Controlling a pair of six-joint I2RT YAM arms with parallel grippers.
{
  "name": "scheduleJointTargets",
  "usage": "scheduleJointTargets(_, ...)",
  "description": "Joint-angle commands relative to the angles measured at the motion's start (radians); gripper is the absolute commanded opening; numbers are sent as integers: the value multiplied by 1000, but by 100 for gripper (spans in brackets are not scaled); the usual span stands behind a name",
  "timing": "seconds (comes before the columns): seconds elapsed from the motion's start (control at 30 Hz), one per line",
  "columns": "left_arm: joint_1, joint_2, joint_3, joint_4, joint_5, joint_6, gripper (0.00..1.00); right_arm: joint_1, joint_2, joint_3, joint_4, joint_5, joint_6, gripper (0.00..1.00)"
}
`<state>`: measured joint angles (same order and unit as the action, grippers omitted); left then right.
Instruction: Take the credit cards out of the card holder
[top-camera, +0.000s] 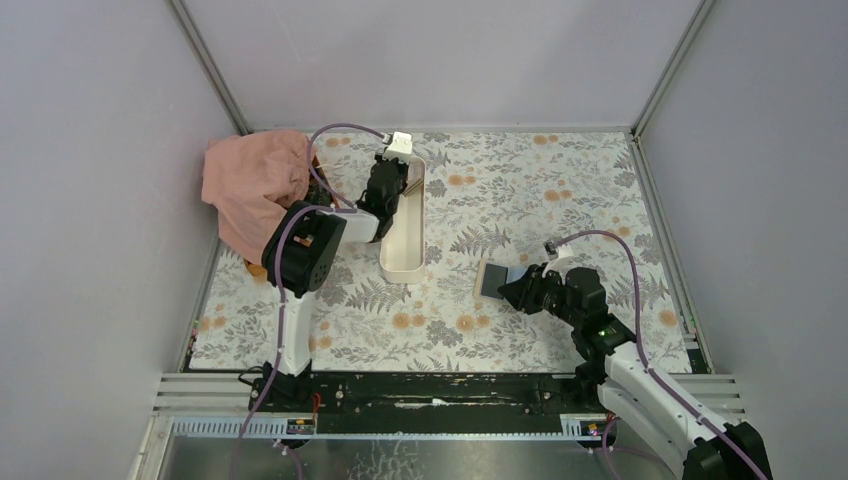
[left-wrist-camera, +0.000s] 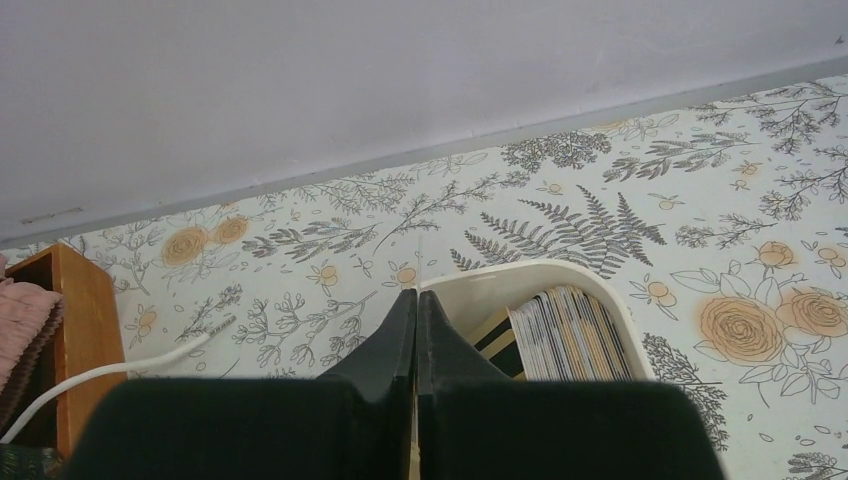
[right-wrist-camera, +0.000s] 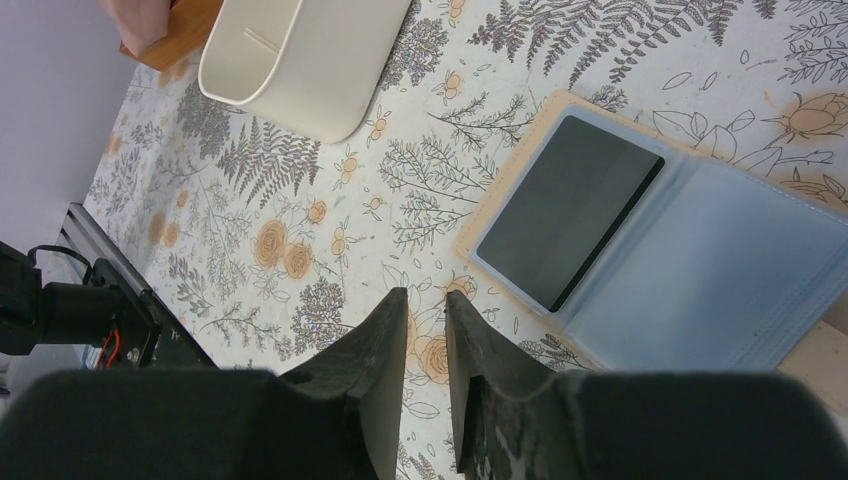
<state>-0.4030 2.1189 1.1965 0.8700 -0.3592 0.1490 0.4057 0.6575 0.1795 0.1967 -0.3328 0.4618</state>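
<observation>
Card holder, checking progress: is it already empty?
No, a dark grey card sits in one pocket of the open card holder.

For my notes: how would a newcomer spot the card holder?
On the right half of the floral table, near the right pincer, lies a flat open booklet. Tan cover, light blue sleeves and one dark grey card distinguish it from the white tray.

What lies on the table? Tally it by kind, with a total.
Card holder: 1
Dark card in its sleeve: 1
White tray: 1
Stack of cards in the tray: 1
Wooden box: 1
Pink cloth: 1
Total: 6
</observation>
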Motion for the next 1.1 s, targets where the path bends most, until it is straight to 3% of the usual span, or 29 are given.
scheduleJointTargets(0.0,19,9,23,17,9,-21,0,-4,13,38,71,-7,-20,27)
scheduleJointTargets(0.07,22,14,29,9,11,-35,5,-4,16,38,72,-8,-22,27)
scheduleJointTargets(0.23,33,27,55,-33,24,-64,30,-4,12,35,72,-3,-20,27)
scheduleJointTargets(0.63,26,-47,34,-54,105,-113,45,-4,31,37,83,-9,-19,27)
scheduleJointTargets(0.8,-26,-114,21,-62,103,-93,53,-3,19,34,79,-7,-17,27)
scheduleJointTargets(1.0,-96,-214,-13,-119,138,-155,55,-4,11,31,73,11,-14,27)
scheduleJointTargets(1.07,-126,-251,-44,-158,161,-214,62,-4,22,41,50,58,-4,27)
